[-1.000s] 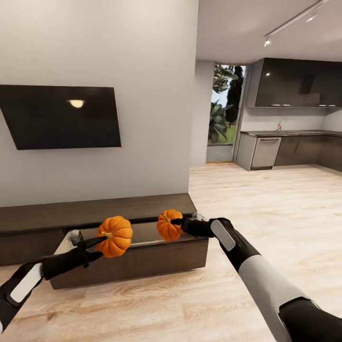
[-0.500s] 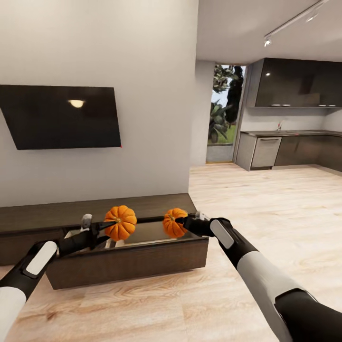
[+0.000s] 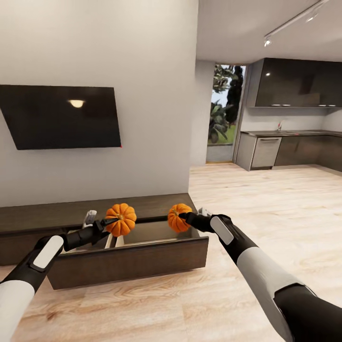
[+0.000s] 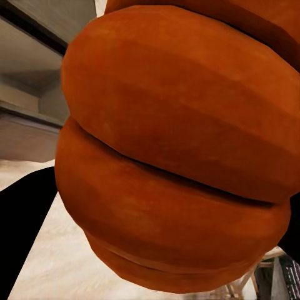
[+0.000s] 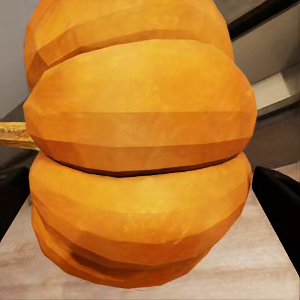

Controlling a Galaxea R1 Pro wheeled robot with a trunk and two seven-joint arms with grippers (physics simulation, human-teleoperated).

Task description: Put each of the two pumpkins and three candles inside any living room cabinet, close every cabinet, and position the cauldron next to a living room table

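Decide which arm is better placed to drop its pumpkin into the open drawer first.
Left, probably: the left claw holds its pumpkin over the open drawer; the right claw's pumpkin hangs near the drawer's end.

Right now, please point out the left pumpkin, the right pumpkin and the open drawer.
left pumpkin [image 3: 121,219], head view, middle of its ribbed side.
right pumpkin [image 3: 180,217], head view, middle of its orange body.
open drawer [image 3: 128,260], head view, on its dark front panel.

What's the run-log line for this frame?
left gripper: holding left pumpkin | right gripper: holding right pumpkin | both over open drawer | not released
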